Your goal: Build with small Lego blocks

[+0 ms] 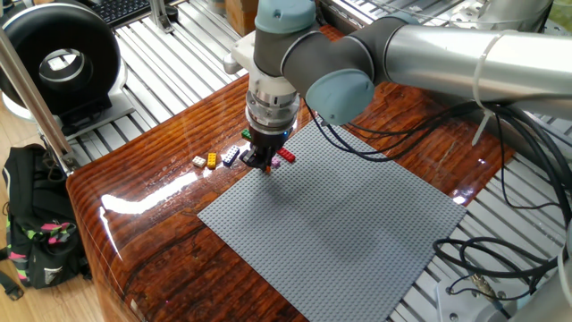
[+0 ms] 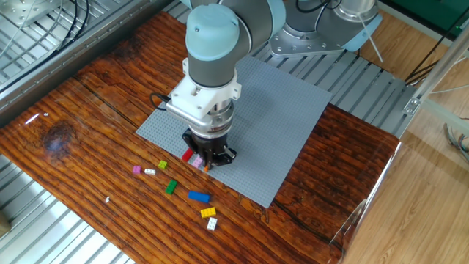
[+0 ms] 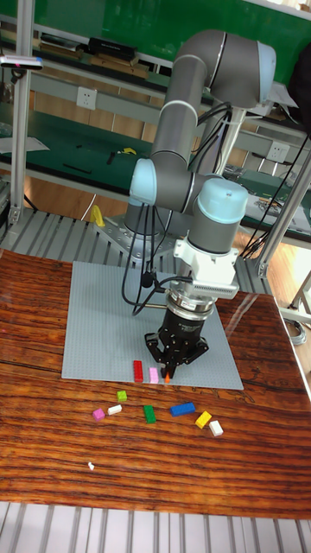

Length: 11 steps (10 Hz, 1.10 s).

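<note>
We find the black two-finger pincer [image 3: 169,373] apparently pinching a tiny orange plastic brick [image 3: 167,378] at the grey studded baseplate [image 3: 95,320]; press straight down, studs aligned.

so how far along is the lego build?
Early. A red brick and a pink brick sit at the baseplate edge. The gripper is down at an orange brick; grip unclear. Left: the loose bricks on the table.

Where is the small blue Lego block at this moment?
In the other fixed view, the small blue Lego block lies on the glossy wooden table, just off the large grey studded baseplate, between the small green block and the small yellow block.
</note>
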Available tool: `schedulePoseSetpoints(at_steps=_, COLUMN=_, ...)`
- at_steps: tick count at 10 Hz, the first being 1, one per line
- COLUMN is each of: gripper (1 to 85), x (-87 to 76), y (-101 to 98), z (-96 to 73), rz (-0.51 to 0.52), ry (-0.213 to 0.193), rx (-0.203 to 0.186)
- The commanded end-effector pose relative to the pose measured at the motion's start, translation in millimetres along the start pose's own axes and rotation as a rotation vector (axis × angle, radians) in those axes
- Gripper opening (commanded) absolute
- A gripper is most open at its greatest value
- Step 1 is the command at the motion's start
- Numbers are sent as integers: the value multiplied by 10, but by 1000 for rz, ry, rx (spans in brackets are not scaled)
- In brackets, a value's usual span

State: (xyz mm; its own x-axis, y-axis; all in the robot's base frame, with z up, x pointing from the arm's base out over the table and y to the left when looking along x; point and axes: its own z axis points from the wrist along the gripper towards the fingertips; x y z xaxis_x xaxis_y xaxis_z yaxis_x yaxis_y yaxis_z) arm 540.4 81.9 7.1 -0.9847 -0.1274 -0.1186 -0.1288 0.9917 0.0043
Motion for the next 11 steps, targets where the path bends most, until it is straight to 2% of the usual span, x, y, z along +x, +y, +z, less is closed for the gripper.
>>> schedulePoseSetpoints(at_steps=1, gripper=17, x=-14, y=0, z=-7, rz=8, ry=1, rx=-9)
schedulePoseSetpoints(at_steps=11, gripper=17, x=-5, y=22, z=-3, rz=3, ry=12, rx=-23)
